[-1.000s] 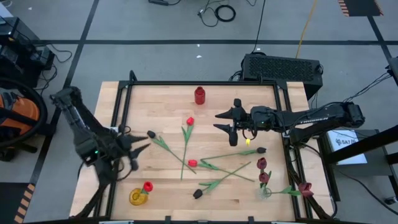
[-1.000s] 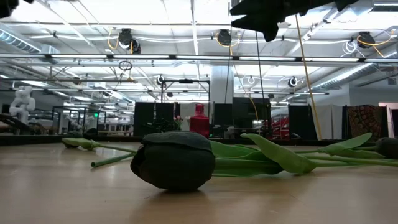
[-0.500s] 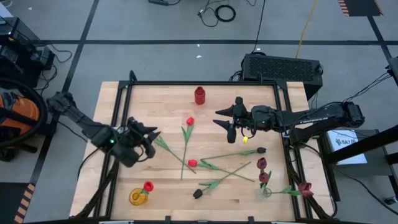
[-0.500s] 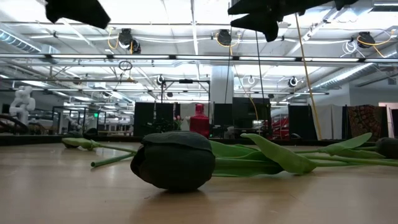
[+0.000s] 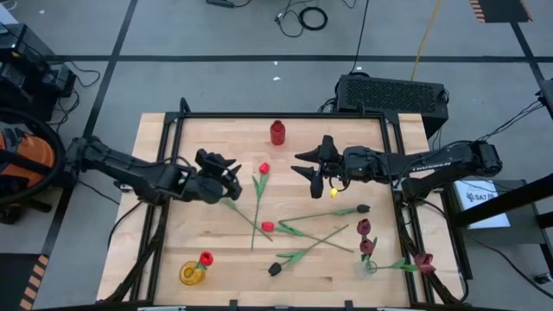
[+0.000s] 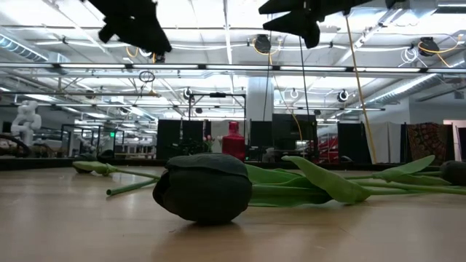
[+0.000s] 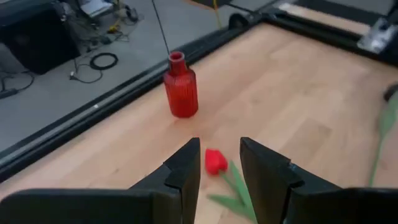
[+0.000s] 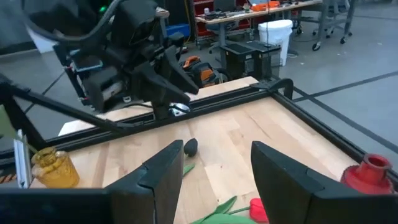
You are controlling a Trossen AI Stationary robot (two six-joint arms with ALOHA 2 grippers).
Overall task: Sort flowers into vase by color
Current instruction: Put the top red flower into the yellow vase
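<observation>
1. Loose tulips lay scattered across the middle of the wooden table (image 5: 173,250). A red tulip (image 5: 263,168) had its head toward the far side, its stem running back toward the near edge. A second red tulip (image 5: 268,227) lay near the centre, stems crossing around it.
2. A black tulip (image 5: 275,269) lay toward the near edge, filling the foreground in the low view. Another black tulip (image 5: 364,208) lay right of centre. A third dark head (image 8: 191,147) showed in the right wrist view, close under the left arm.
3. Three vases stood on the table. A red vase (image 5: 277,132) stood empty at the far edge. A yellow vase (image 5: 191,273) at the near left held one red tulip (image 5: 206,258). A clear vase (image 5: 369,264) at the near right held maroon tulips (image 5: 364,228), with one maroon tulip (image 5: 424,262) lying just beside it.
4. Left end effector (image 5: 230,179) hung above the table, just left of the far red tulip; fingers spread, holding nothing, that tulip's head framed between them in the left wrist view.
5. Right end effector (image 5: 313,168) hung above the table right of the same tulip; fingers spread wide, empty.
</observation>
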